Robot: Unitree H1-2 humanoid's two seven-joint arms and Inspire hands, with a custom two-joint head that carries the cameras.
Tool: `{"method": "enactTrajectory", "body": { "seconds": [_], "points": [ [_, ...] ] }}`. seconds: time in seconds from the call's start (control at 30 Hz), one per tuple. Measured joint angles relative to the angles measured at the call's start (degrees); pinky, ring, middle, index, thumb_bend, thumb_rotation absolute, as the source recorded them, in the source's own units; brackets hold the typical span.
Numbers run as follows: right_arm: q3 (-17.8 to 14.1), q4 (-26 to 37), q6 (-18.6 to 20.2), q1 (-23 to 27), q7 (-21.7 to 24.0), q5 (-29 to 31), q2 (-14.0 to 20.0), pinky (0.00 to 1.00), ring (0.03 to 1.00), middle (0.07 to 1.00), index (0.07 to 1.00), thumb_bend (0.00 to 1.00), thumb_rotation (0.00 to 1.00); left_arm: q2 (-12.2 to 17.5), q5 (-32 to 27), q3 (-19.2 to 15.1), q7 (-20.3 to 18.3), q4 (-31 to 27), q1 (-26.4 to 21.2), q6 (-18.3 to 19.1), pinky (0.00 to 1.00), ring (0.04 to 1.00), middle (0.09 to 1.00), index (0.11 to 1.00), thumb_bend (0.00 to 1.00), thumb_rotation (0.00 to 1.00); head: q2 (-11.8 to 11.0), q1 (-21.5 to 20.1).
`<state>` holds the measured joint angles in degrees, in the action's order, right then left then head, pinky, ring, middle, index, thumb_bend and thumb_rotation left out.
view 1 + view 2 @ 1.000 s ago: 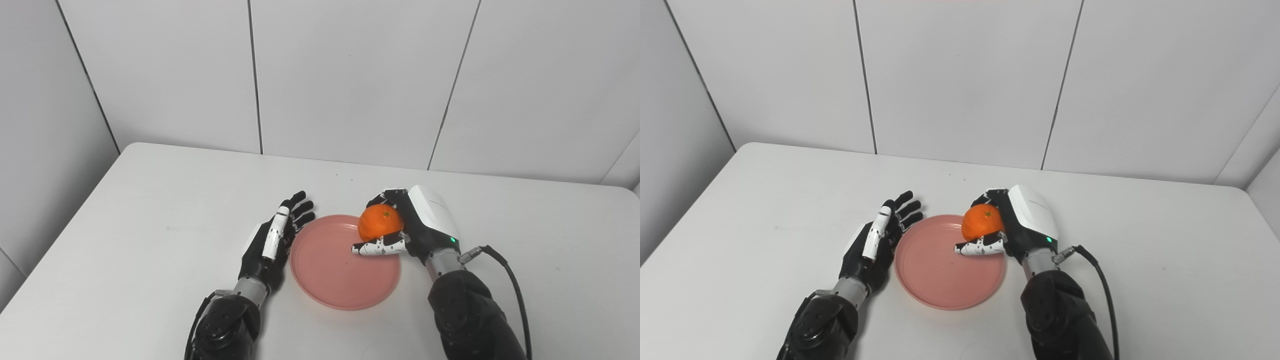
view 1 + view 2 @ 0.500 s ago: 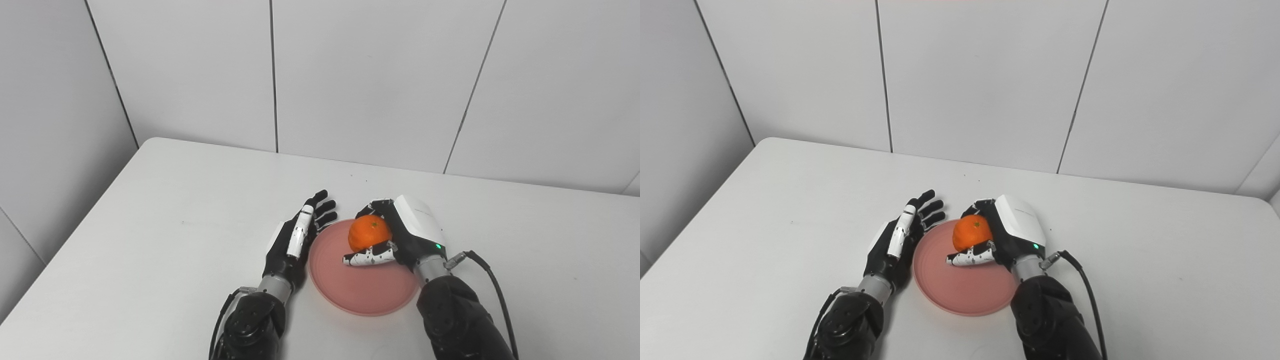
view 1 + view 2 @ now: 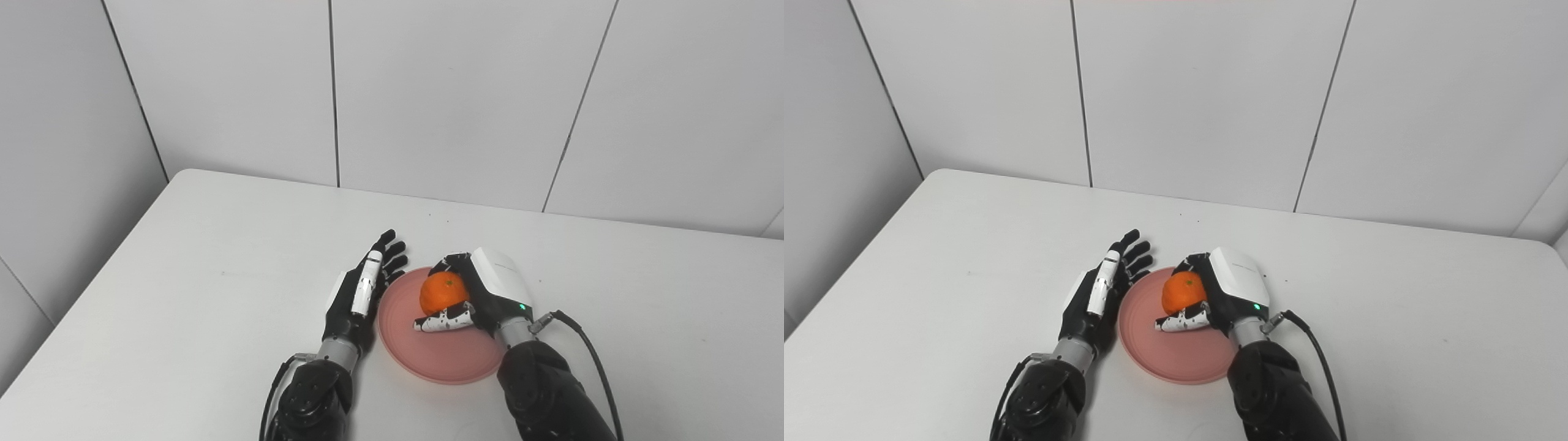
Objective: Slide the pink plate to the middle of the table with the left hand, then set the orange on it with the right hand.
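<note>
Orange fruit: the orange (image 3: 443,293) sits inside the curl of the right hand's fingers, over the far part of the plate.
Right fingers: the fingers (image 3: 445,265) wrap round the far side of the orange, and the white speckled thumb (image 3: 442,321) lies across its near side.
Right hand: the right hand (image 3: 484,294) is closed on the orange, its white back facing up and to the right; a small green light shows near the wrist.
Contact with plate: whether the orange already rests on the plate or is held just above it cannot be told.
Left fingers: the black fingers (image 3: 387,257) are stretched out, spread a little, pointing to the far side and holding nothing.
Left hand: the left hand (image 3: 358,297) stands on its edge just beside the plate's left rim; whether it touches the rim cannot be told.
Pink plate: the pink plate (image 3: 450,361) lies flat near the middle of the table, between the two hands.
Table: the white table (image 3: 184,263) carries the plate.
Cable: a black cable (image 3: 588,355) runs from the right wrist towards the near edge.
</note>
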<state>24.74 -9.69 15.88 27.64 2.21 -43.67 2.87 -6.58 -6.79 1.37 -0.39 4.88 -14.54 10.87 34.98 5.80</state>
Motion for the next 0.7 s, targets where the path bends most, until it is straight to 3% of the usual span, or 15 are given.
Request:
{"method": "enactTrajectory", "body": {
  "seconds": [0.43,0.7],
  "points": [
    [1.7,-1.9,-1.7,0.0,-3.7,0.0,0.2,0.19,0.275,0.372,0.486,0.52,0.13,0.1,0.8,0.0,0.0,0.1,0.1,-0.4,0.90,0.907,0.912,0.897,0.39,1.00,0.2,-0.7],
    [2.1,-2.2,-2.0,0.0,-4.0,0.0,0.1,0.21,0.298,0.402,0.488,0.52,0.13,0.1,0.8,-0.1,-0.1,0.1,0.1,-0.3,0.91,0.909,0.914,0.902,0.39,1.00,0.3,-1.3]
  ]
}}
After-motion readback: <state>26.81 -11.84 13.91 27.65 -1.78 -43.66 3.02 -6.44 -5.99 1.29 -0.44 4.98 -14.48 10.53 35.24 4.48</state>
